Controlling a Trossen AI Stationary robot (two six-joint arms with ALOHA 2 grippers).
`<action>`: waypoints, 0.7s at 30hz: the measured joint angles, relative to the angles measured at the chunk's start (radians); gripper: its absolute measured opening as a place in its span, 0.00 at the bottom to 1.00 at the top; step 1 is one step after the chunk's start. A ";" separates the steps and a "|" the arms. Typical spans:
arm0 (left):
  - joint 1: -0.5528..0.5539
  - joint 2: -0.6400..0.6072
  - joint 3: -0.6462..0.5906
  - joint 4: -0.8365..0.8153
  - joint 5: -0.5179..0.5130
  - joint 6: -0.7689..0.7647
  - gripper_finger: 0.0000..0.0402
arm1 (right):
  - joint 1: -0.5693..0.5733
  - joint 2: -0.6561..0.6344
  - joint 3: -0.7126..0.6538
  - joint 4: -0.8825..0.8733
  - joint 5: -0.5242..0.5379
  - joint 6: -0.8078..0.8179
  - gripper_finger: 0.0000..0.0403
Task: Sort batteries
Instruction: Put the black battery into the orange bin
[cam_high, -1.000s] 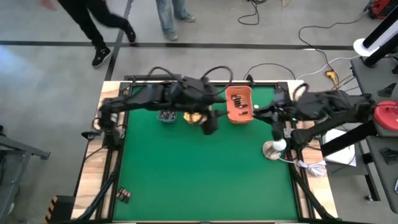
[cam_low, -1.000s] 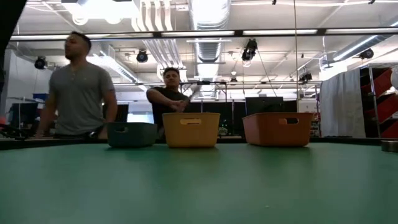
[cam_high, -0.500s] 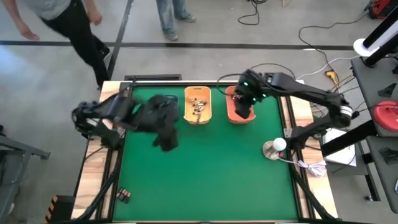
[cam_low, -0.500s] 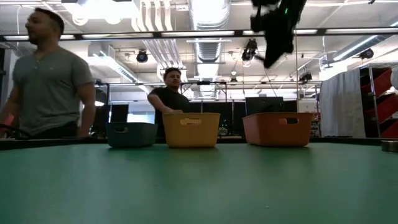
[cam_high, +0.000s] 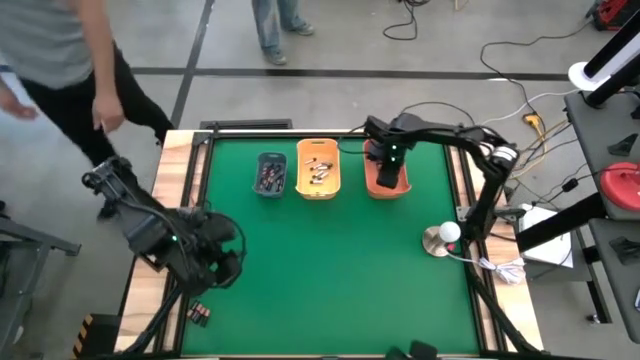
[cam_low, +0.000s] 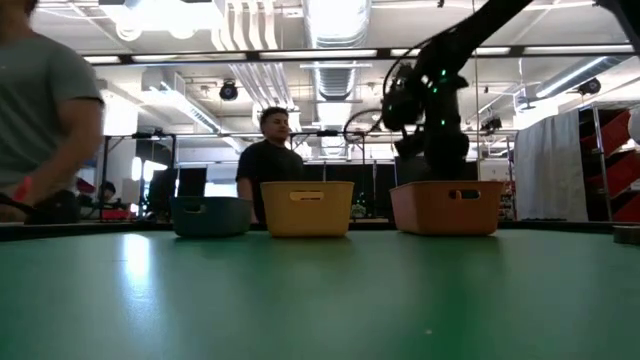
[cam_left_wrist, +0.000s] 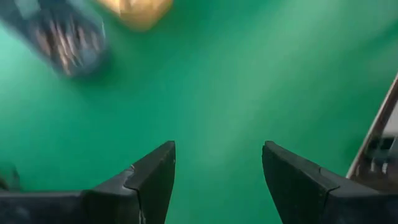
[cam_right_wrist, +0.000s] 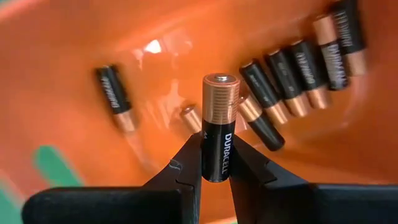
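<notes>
Below your right gripper (cam_right_wrist: 211, 163) lay the orange bin (cam_right_wrist: 68, 137).
It pinched a battery (cam_right_wrist: 219, 127) upright; a tilted release could have bounced it out.

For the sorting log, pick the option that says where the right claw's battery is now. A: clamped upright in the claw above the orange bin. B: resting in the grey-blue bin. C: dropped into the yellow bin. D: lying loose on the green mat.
A: the right wrist view shows the right claw shut on an upright battery with the orange bin and its loose cells beneath, and the high view places that claw over the same bin.
</notes>
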 joint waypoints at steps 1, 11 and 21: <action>-0.008 -0.005 -0.043 0.015 0.043 -0.041 0.54 | -0.004 0.019 0.000 0.002 0.002 -0.009 0.11; -0.076 0.006 -0.412 0.343 0.406 -0.283 0.54 | -0.017 0.105 0.000 0.006 0.027 -0.017 0.33; -0.115 0.051 -0.573 0.534 0.670 -0.464 0.54 | -0.012 -0.072 0.001 0.006 0.115 -0.009 0.51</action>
